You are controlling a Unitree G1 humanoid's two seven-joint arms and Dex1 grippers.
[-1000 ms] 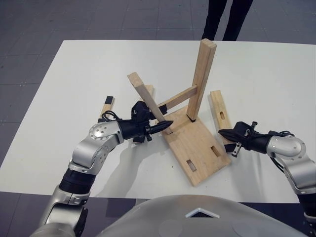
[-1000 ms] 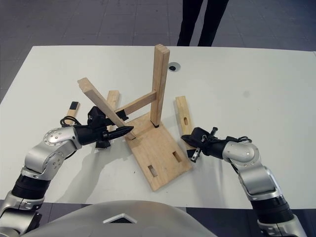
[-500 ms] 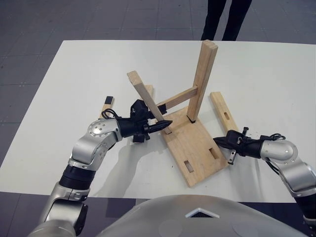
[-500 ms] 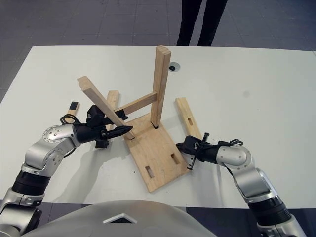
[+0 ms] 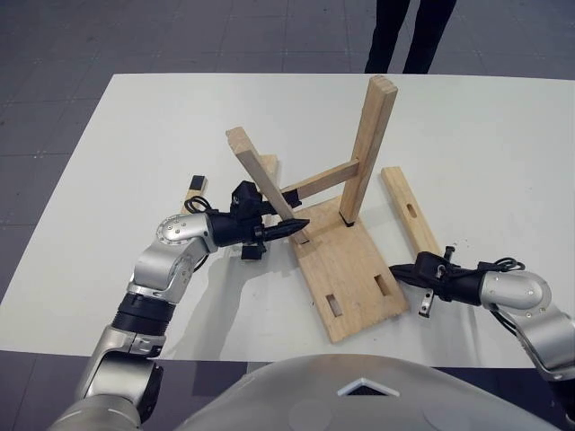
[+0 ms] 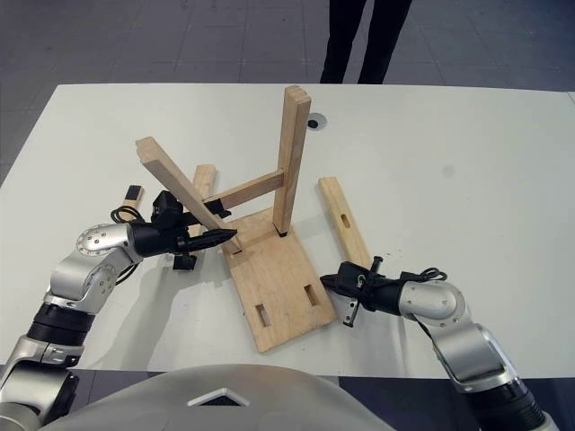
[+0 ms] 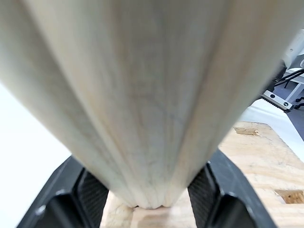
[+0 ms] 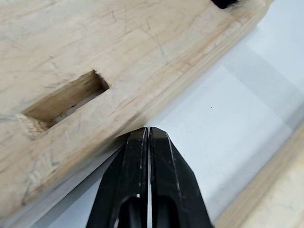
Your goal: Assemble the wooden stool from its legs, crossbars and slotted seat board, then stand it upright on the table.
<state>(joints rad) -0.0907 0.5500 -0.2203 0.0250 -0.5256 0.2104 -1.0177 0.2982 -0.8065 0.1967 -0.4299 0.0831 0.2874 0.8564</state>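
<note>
The slotted seat board (image 5: 346, 269) lies flat on the white table. One leg (image 5: 368, 144) stands upright in its far slot. A crossbar (image 5: 323, 180) joins it to a second leg (image 5: 260, 175), which leans to the left over the board's far left corner. My left gripper (image 5: 301, 224) is shut on the lower end of this leaning leg (image 7: 142, 95), with a finger (image 7: 209, 190) on each side. My right gripper (image 5: 395, 271) is shut and empty; its tip (image 8: 148, 133) rests at the board's right edge (image 8: 142, 95), close to a slot (image 8: 64, 97).
A loose slotted leg (image 5: 411, 220) lies right of the board, just beyond my right gripper. A short wooden piece with a black end (image 5: 193, 190) lies left of my left gripper. Another bar (image 5: 270, 165) lies behind the leaning leg. The table's near edge (image 5: 269, 348) is close.
My right gripper has moved left and nearer along the table, and the seat board with its legs has slid left and toward the near edge. The left gripper keeps its hold on the leaning leg.
</note>
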